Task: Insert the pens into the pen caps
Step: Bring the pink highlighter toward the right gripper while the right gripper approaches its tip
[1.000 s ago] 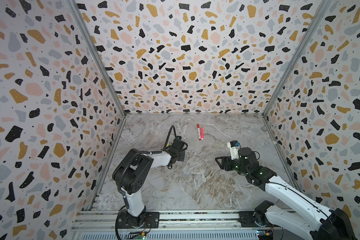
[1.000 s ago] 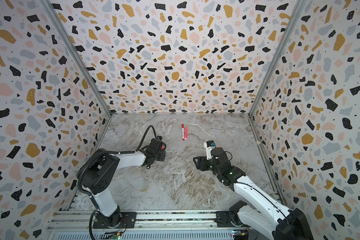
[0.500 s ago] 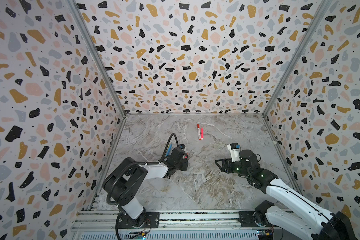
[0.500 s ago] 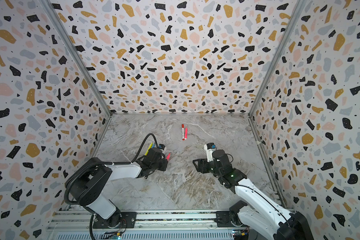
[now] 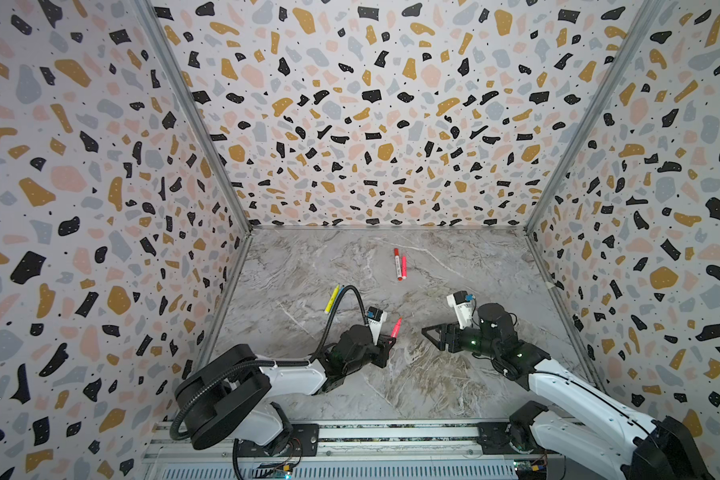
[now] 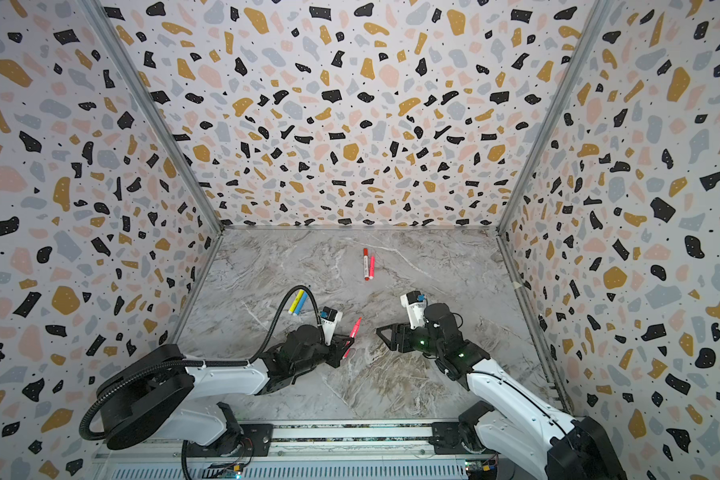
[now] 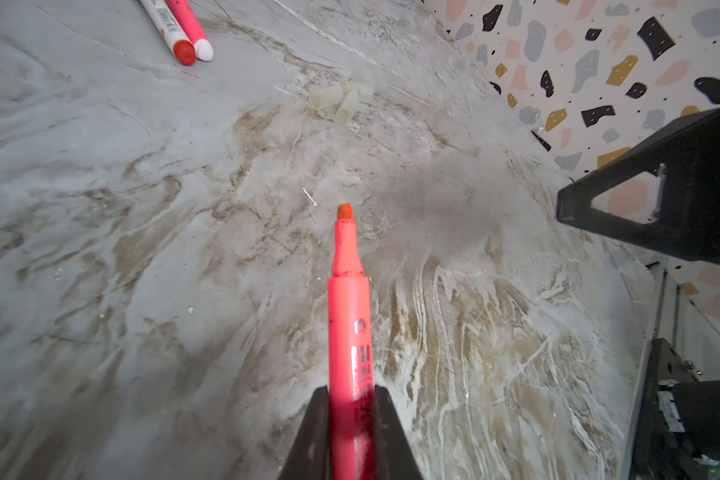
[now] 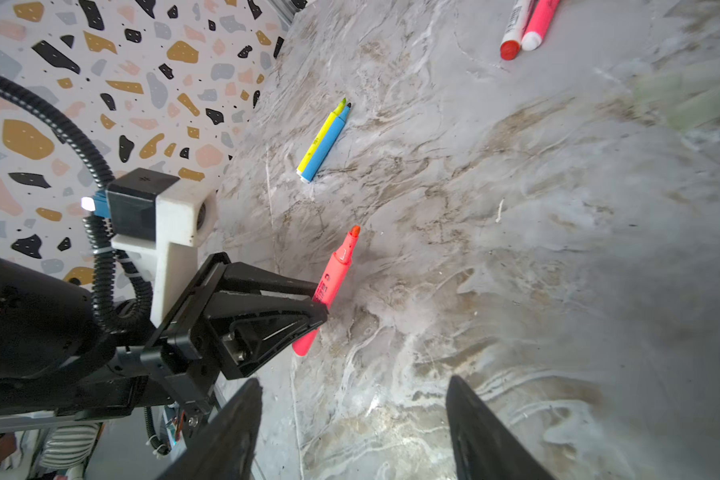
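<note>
the left claw (image 5: 388, 341) was clenched on a pink pen (image 5: 395, 327). in both top views it had come away from the far-left part of the worktop (image 5: 454, 257) toward the middle, and the pen was now off the surface, tilted, with its tip up. this move uncovered the yellow pen (image 5: 331, 298), which the arm had hidden one second before. in a top view the blue pen (image 6: 301, 303) lay touching it. the right claw (image 5: 431, 334) was released and faced the left one, nearly where it had been. farther back, the white-bodied pen (image 5: 397, 264) and the second pink pen (image 5: 404, 267) lay side by side and had not moved.

in the left wrist view the held pen's bare tip pointed toward a small heap of pale pen caps (image 7: 341, 99) on the worktop, well apart from it.

in the right wrist view the right claw's two fingers stood wide with nothing between them.

so the pick looked finished, but this pen had no cap yet. i judged that a cap from the heap had to be taken next, probably by the free right claw.
</note>
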`<state>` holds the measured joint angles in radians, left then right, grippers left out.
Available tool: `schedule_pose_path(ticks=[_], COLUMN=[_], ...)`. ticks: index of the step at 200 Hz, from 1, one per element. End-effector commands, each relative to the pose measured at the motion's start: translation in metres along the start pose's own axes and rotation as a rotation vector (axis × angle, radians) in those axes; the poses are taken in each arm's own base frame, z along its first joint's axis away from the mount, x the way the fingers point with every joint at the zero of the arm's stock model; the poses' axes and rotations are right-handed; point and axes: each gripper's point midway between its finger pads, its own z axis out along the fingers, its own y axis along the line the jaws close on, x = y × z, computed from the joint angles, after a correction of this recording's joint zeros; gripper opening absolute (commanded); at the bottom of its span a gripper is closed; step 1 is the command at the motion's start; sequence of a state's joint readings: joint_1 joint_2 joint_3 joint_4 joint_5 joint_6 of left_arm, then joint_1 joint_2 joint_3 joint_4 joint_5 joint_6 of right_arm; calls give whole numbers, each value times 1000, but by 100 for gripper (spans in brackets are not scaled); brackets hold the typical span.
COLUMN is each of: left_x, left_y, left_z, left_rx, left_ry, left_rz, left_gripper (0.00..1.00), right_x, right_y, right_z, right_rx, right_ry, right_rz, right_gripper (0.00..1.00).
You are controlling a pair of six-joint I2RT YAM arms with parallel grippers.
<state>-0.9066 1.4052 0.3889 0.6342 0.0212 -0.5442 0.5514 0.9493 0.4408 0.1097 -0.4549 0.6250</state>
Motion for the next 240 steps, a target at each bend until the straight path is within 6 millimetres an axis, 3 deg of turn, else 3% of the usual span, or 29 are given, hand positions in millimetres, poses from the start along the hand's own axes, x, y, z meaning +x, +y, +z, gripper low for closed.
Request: schedule_pose_path(ticks=[1, 57, 145, 240], left_x=[-32, -41, -40, -38], left_y=[-31, -46, -62, -73], left_z=[-12, -28, -32, -34], left_rx=[99, 115, 137, 164], left_ry=[-146, -209, -233, -233], left_rz=[-22, -17, -4, 14], left_gripper=[14, 14, 14, 17], right_x=[-4, -10, -10, -5], right_y=[13, 21, 50, 57], right_z=[2, 15, 30, 40], right_rx=[-101, -154, -238, -264], right_ry=[-40, -31, -19, 8], right_rz=[19, 65, 55, 64], right_gripper=[68, 62, 51, 41])
